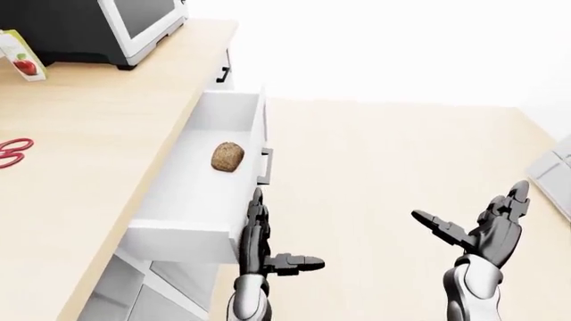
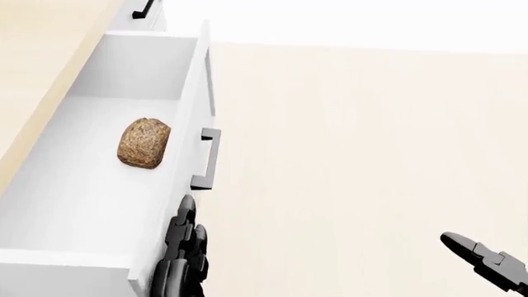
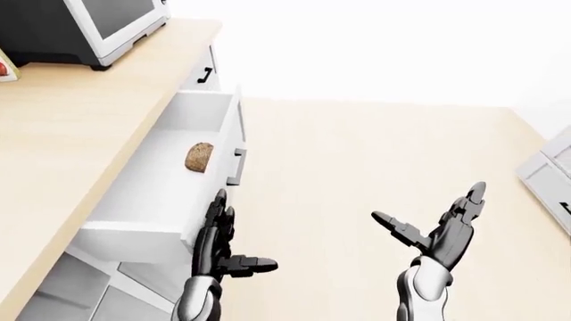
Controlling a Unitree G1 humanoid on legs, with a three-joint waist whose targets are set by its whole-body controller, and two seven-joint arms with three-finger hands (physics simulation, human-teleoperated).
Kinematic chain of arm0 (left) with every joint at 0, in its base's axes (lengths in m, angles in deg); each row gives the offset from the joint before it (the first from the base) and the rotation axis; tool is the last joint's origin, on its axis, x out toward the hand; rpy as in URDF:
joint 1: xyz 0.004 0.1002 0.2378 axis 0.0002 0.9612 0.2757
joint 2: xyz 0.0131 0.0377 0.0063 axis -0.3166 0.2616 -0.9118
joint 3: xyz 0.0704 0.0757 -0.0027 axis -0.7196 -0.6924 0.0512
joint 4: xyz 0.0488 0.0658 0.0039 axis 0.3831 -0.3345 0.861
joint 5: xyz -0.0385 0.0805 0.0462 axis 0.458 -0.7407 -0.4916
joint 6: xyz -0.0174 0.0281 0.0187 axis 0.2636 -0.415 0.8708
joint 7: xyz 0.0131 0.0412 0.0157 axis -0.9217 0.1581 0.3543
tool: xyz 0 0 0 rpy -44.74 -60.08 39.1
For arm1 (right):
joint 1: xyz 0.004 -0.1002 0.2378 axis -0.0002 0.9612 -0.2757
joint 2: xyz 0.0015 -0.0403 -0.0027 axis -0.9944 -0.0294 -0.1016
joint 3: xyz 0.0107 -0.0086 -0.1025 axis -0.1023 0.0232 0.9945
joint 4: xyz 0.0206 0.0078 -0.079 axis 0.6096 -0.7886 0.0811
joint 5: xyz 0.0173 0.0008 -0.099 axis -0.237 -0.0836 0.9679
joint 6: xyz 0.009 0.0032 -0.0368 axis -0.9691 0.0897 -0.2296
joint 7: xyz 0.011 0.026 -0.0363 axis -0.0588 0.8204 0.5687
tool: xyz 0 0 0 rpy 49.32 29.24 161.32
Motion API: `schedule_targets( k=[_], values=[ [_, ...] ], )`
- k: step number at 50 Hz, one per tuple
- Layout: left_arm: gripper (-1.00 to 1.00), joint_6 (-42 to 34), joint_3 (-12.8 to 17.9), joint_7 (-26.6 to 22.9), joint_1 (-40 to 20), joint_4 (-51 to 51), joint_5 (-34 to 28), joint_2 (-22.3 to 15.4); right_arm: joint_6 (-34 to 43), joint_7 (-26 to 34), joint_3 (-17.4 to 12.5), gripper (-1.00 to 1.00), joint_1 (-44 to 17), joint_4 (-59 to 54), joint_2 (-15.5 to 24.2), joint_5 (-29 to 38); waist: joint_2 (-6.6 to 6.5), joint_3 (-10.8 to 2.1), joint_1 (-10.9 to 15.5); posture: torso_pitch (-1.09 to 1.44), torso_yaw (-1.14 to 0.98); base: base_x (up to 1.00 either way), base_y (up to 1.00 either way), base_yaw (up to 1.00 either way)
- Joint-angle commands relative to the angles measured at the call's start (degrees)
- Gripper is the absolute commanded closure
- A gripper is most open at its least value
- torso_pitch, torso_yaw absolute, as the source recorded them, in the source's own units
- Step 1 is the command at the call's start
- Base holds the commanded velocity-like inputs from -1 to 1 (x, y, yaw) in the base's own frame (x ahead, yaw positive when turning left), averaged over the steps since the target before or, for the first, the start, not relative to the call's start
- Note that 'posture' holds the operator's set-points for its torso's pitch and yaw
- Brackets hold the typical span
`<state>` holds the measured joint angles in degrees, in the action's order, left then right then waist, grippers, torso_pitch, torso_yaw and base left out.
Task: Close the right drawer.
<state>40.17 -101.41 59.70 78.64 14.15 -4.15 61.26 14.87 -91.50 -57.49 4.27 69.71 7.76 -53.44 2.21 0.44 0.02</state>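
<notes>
The white drawer point(image 1: 233, 110) stands pulled out from under the wooden counter point(image 1: 98, 127), with a grey bar handle point(image 2: 207, 159) on its front panel. A brown lumpy roll point(image 2: 143, 143) lies inside it. My left hand point(image 1: 257, 227) is open, fingers flat against the drawer's front panel just below the handle, thumb sticking out to the right. Out to the right over the floor, my right hand point(image 1: 477, 221) is open with fingers spread, holding nothing.
A microwave point(image 1: 107, 23) sits at the counter's top left, with a small carton point(image 1: 19, 57) and red scissors point(image 1: 11, 151) on the counter. Another cabinet handle point(image 1: 223, 70) shows above the drawer. A grey cabinet point(image 1: 555, 170) stands at the right edge. Pale wooden floor point(image 1: 383, 160) lies between.
</notes>
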Motion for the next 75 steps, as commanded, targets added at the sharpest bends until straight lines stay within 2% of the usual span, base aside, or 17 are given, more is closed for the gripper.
schedule_targets(
  k=[1,12,23,28,42,49,75],
  values=[
    [-1.00,0.37,2.17,1.39,-0.49,1.11,1.25,0.11,-1.73,-0.03,-0.34,-1.00,-0.92,2.28,0.76,0.43,0.50,-0.63,0.23,0.00,0.00,0.00,0.00,0.00],
    [-1.00,-0.21,4.55,2.46,-1.70,0.47,2.35,0.38,-1.88,0.00,-0.19,-1.00,-1.02,1.93,0.78,0.51,0.56,-0.66,0.23,0.00,0.00,0.00,0.00,0.00],
    [-1.00,-0.53,8.42,3.67,-3.96,-0.64,3.70,0.60,-1.95,0.06,-0.23,-1.00,-0.90,2.14,0.78,0.55,0.53,-0.49,0.17,0.00,0.00,0.00,0.00,0.00],
    [-1.00,-0.93,11.15,4.43,-5.77,-1.55,4.80,0.35,-1.83,0.14,-0.33,-1.00,-0.77,2.38,0.72,0.53,0.47,-0.46,0.13,0.00,0.00,0.00,0.00,0.00],
    [-1.00,0.05,14.17,6.98,-7.12,-2.01,5.04,-0.11,-1.43,0.19,-0.40,-1.00,-0.79,2.73,0.71,0.54,0.28,-0.68,-0.06,0.00,0.00,0.00,0.00,0.00],
    [-1.00,0.80,14.74,7.95,-7.08,-2.23,4.73,-0.19,-1.85,0.16,-0.19,-1.00,-0.93,2.06,0.71,0.71,0.20,-0.80,-0.04,0.00,0.00,0.00,0.00,0.00],
    [-1.00,2.64,20.89,11.35,-11.59,-7.16,6.23,-2.53,-1.36,0.00,-0.32,-1.00,-0.91,2.63,0.81,0.96,-0.06,-0.66,-0.05,0.00,0.00,0.00,0.00,0.00]
  ],
)
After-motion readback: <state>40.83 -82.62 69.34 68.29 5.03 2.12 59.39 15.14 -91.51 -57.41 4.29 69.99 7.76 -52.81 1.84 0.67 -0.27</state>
